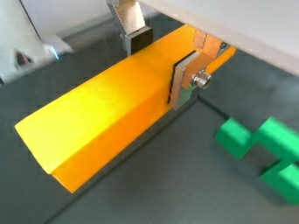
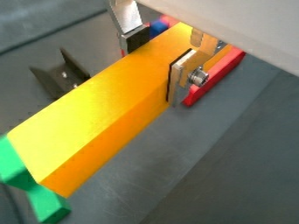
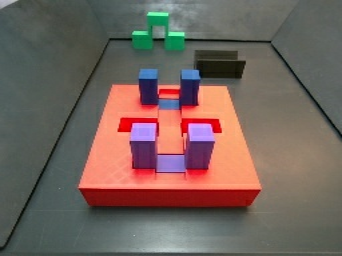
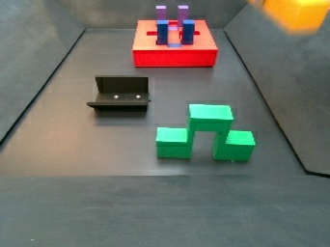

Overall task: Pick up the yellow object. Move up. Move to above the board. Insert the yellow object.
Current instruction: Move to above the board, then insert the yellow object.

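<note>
The yellow object is a long yellow-orange bar, and my gripper is shut on it near its middle, a dark pad on each long side. Both wrist views show the bar stretching away from the fingers, well above the floor. In a side view it is only a yellow blur high in the upper right corner, clear of the floor. The red board lies flat with upright purple posts and blue posts. An edge of the board shows under the gripper in a wrist view.
A green stepped block sits on the floor, also seen past the bar as the green block. The dark fixture stands between it and the board. Grey sloped walls bound the floor.
</note>
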Controlling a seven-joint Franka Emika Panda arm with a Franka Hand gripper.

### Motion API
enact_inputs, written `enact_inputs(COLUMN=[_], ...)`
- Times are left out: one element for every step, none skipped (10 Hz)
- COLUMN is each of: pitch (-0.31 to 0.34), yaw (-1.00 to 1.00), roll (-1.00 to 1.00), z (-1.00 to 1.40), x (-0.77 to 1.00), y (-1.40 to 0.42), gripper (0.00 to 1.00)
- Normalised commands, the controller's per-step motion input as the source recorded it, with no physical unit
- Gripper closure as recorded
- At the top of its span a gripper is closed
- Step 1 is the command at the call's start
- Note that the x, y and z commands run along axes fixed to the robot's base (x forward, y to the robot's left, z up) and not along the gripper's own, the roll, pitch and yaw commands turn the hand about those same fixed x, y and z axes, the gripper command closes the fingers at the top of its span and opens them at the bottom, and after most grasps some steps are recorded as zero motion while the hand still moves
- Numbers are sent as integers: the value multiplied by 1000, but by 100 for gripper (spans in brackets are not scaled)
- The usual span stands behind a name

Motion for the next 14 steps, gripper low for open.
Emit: enact_inputs(pitch=[62,44,52,58,68,64,141,150,143,129,142,155,175,0], yaw=[2,1,-2,-1,-310,-294,-114,-69,-37,-12,2,3,4,0], roll=[13,8,4,1,78,84,90,-6,-8,27,8,16,57,-13], z=[859,386,230,176,228,207,182,186,202,213,218,228,89,-146], x=[-4,26,37,23,816,814,872,910,904,884,933,985,379,-17], y=[-9,2,4,2,-1400,-1400,-1400,-1400,-1400,-1400,-1400,-1400,-461,-31], gripper=[100,100,100,100,100,100,100,100,100,100,100,100,100,100])
